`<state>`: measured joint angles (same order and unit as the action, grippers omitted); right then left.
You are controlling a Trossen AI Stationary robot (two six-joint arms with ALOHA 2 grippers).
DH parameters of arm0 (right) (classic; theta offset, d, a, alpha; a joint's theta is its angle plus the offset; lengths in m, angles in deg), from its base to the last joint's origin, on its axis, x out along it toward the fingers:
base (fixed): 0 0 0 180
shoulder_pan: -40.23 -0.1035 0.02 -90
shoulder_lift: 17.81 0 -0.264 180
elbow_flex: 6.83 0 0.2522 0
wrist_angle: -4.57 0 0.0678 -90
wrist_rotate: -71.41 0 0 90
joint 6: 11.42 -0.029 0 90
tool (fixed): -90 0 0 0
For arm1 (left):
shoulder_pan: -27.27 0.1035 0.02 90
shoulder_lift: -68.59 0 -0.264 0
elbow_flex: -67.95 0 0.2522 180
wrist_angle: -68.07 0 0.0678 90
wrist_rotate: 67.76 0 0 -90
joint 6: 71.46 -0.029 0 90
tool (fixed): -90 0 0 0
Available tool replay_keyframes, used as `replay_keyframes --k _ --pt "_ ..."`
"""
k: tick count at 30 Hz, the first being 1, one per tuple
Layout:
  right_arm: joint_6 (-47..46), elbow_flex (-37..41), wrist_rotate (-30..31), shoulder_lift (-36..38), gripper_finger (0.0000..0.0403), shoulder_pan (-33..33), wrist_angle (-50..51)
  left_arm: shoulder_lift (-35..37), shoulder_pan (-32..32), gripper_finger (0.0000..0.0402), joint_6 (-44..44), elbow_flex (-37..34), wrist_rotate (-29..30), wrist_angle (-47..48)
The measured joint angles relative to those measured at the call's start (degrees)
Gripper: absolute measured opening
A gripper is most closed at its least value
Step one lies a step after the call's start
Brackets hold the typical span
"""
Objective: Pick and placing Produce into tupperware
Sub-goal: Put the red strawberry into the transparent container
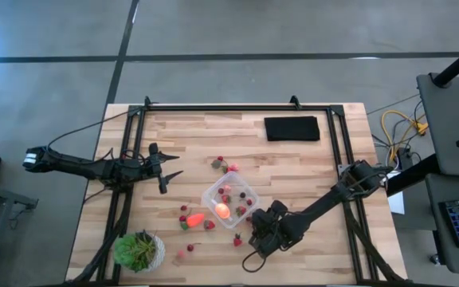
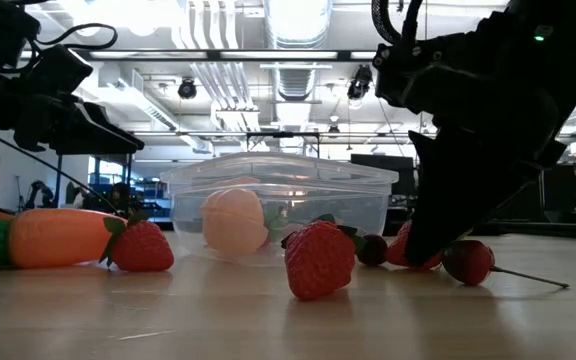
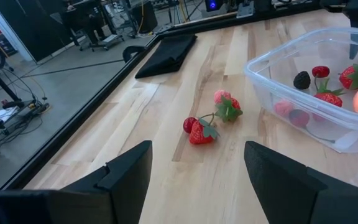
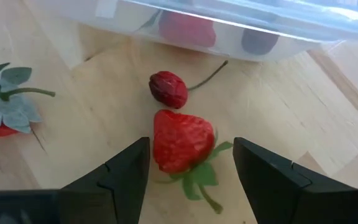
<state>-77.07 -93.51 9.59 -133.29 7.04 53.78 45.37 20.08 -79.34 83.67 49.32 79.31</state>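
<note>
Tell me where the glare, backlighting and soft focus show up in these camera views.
Low view: bright ceiling lights behind leave the right tool a dark silhouette, and the near strawberry looks soft. High view: the round fruit in the tupperware glows, washed out. Right wrist view: the tupperware wall is hazy and pale.

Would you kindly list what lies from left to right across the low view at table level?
Carrot → strawberry beside it → round pink-orange fruit inside the tupperware → front strawberry → cherry by the right gripper.
</note>
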Motion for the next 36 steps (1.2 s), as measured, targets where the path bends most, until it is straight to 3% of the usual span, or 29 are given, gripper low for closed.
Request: replay_keyframes --k 36 --pt "7.55 -1.44 0.35 0.0 0.0224 2.65 -0.47 0.0 0.0 0.0242 0.0 0.0 0.0 0.0"
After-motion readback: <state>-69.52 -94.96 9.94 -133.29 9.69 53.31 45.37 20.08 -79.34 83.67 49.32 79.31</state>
